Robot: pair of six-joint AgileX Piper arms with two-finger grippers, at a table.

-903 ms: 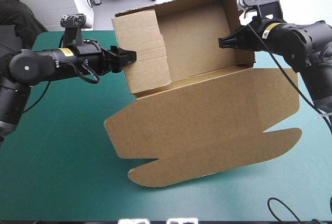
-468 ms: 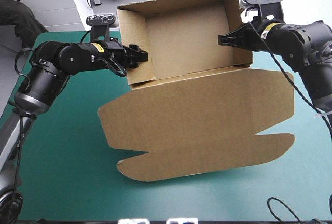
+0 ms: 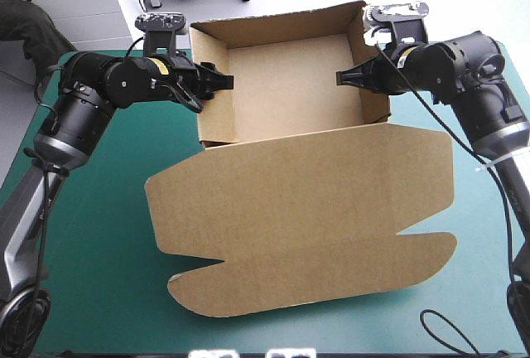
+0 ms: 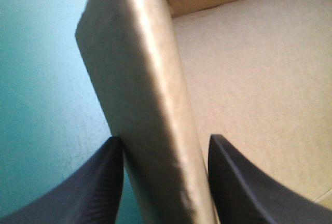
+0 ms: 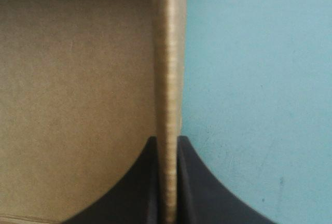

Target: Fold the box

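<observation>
- The left gripper (image 4: 163, 142) has its black fingers (image 4: 98, 182) apart, one on each side of the box's left wall (image 4: 150, 110). The outer finger touches the board, and the inner one sits just beside it, over the tray floor.
- The right gripper (image 5: 167, 140) is clamped on the right wall (image 5: 167, 53). Its two fingers are nearly together, with only the thickness of the board between them.
- From overhead, the left gripper (image 3: 222, 82) and the right gripper (image 3: 341, 78) face each other across the open tray, each at the upper part of its wall.
- Each arm carries a small yellow label just behind the wrist, one on the left arm (image 3: 157, 65) and one on the right arm (image 3: 404, 56). The writing on them is too small to read.
- The box (image 3: 290, 93) is plain brown board. It forms an open tray with its left, right and far walls raised, and the left wall looks thicker than the right.
- The lid (image 3: 306, 209) spreads wide from the tray's near side toward the near edge of the table. It ends in rounded flaps at both corners, with a notch cut in at each side.
- The tray is held up in the air over the far middle of the teal-green cover (image 3: 91, 267), which shows bare on either side.
</observation>
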